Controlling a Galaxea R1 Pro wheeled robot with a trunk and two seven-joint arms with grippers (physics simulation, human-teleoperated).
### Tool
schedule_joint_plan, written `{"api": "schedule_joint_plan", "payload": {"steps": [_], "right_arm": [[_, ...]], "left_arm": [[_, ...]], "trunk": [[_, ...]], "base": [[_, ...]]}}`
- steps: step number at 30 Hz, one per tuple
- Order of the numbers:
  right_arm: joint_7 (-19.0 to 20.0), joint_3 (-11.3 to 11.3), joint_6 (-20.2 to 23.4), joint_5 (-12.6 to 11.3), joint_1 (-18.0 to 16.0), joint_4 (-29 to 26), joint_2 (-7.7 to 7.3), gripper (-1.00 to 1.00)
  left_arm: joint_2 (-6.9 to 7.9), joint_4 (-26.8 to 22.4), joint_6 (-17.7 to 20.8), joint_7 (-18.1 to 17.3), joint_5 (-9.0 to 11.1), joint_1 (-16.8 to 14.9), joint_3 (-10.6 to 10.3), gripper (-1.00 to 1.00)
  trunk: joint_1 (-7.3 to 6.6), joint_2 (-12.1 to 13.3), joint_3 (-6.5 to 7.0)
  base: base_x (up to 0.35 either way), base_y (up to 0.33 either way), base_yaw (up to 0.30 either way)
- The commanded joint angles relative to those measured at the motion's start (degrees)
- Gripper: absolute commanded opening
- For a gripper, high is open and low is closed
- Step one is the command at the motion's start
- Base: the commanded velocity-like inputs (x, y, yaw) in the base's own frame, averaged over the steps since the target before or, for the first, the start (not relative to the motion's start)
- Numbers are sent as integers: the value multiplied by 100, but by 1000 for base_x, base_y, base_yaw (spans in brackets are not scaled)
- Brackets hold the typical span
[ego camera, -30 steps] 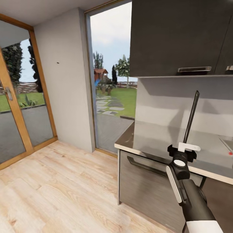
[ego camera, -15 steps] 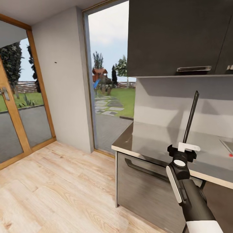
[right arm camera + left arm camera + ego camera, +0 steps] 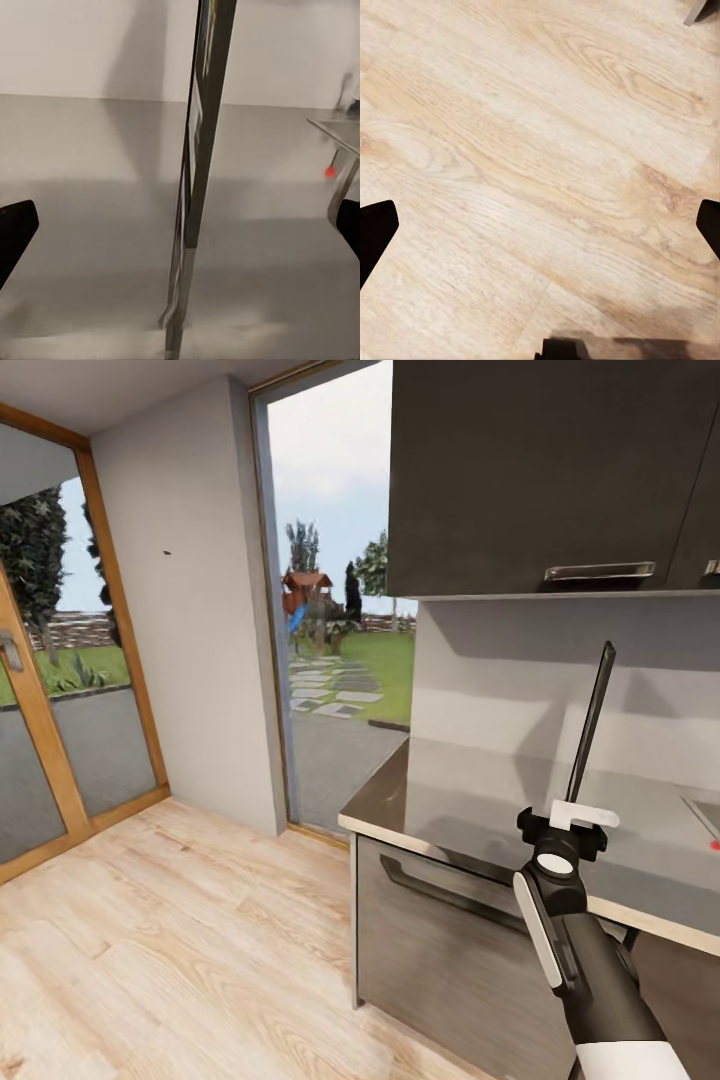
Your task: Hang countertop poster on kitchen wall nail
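Black-framed, the poster (image 3: 590, 725) was held edge-on and upright above the kitchen surface (image 3: 470, 810), clamped in the right gripper's (image 3: 583, 815) fingers, so pickup looked done while hanging on the wall nail (image 3: 166, 552) remained.

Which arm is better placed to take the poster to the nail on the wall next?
The right. Its claw already holds the poster upright, edge-on, above the kitchen countertop. The left claw carries nothing and faces the wooden floor. The wall nail sits far to the left, so the base probably must turn first.
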Motion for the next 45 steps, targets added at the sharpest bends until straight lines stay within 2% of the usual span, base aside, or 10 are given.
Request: {"api": "schedule_joint_plan", "payload": {"steps": [1, 11, 45], "right_arm": [[-21, 8, 39, -3, -4, -6, -3, 100], [-13, 15, 38, -4, -4, -6, -3, 100], [-3, 15, 38, -4, -4, 3, 5, 100]], "left_arm": [[-1, -9, -12, 2, -3, 3, 4, 100], [-1, 8, -145, 10, -5, 1, 4, 100], [-1, 17, -156, 10, -5, -1, 4, 100]], "trunk": [[1, -3, -5], [1, -3, -5], [1, -3, -5]], "base": [[6, -4, 0], [98, -125, 0], [61, -38, 0]]}}
